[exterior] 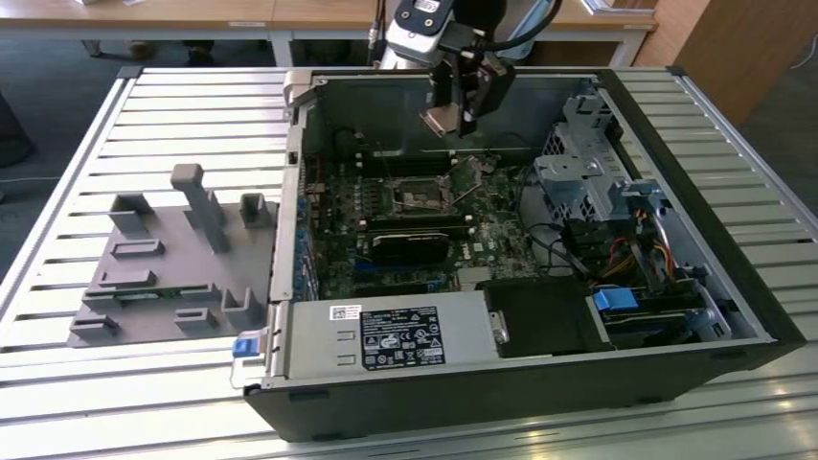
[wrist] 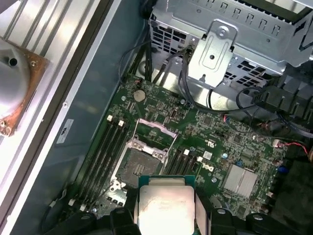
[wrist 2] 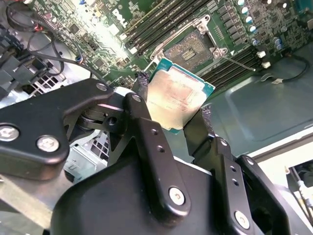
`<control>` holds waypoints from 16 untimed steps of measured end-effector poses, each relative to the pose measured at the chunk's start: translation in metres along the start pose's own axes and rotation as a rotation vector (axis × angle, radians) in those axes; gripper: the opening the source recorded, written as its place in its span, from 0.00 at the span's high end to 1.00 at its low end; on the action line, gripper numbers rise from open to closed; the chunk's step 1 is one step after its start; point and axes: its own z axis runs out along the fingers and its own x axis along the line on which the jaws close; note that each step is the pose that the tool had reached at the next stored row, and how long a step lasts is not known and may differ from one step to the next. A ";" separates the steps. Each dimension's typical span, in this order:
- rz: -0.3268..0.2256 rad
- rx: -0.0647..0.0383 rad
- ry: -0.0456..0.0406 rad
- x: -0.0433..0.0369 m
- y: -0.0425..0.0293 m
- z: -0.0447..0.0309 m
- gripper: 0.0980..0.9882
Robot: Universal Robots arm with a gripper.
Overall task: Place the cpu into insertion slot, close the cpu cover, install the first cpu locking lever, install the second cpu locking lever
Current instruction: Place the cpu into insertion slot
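My gripper (exterior: 450, 120) hangs above the open computer case, shut on the cpu (exterior: 439, 121), a small flat square chip with a pale metal face. In both wrist views the cpu (wrist 2: 178, 98) (wrist: 165, 204) sits clamped by its edges between the two black fingers (wrist 2: 141, 84). Below it on the green motherboard lies the insertion slot (exterior: 420, 196) (wrist 2: 193, 49) (wrist: 141, 169), a dark square socket that is bare. The silvery cpu cover (wrist: 155, 131) stands flipped up at the slot's right edge. A thin lever (exterior: 468, 178) sticks up beside the slot.
A grey box with a white label (exterior: 383, 335) fills the case's near corner. A long black card (exterior: 412, 244) lies just in front of the slot. A metal drive cage (exterior: 578, 177) with cables stands at the exterior view's right. A grey fixture (exterior: 167, 259) rests on the slatted table.
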 end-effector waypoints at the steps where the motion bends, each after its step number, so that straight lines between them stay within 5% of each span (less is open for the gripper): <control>1: 0.006 0.000 -0.0005 0.0000 0.0000 0.0001 0.50; 16: 0.124 -0.002 -0.0104 0.0000 -0.0002 0.0020 0.50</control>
